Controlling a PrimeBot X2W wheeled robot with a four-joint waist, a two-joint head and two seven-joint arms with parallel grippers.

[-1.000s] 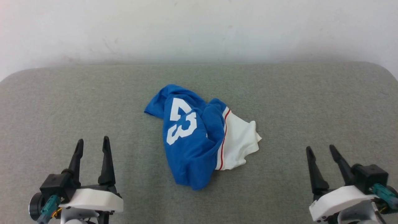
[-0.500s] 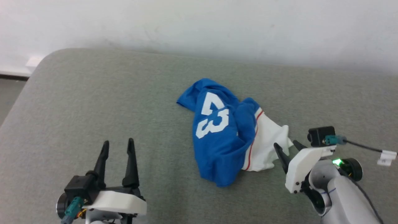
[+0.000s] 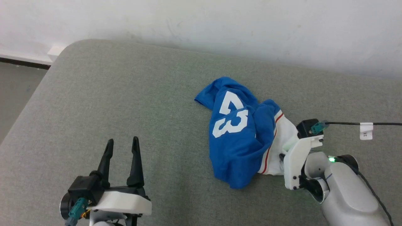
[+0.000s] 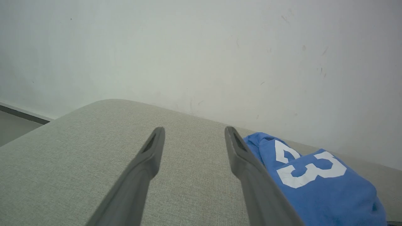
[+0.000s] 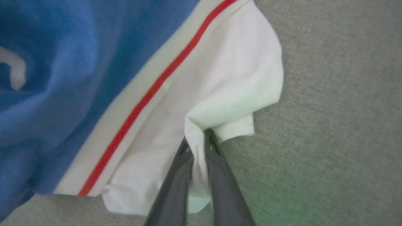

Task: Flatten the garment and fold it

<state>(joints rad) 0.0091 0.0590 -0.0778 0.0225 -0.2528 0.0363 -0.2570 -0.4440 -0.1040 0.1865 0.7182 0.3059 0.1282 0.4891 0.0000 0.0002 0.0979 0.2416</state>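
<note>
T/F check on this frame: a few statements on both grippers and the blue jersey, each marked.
1. The right gripper is shut on a white fold of the royal-blue jersey garment. True.
2. The left gripper grips the garment's blue part. False: it is open and apart from the garment, with bare grey fabric surface between them.
3. The garment lies spread flat. False: it is bunched in a heap, with the white number 23 facing up.
4. A red stripe runs along the white trim next to the blue cloth. True.
</note>
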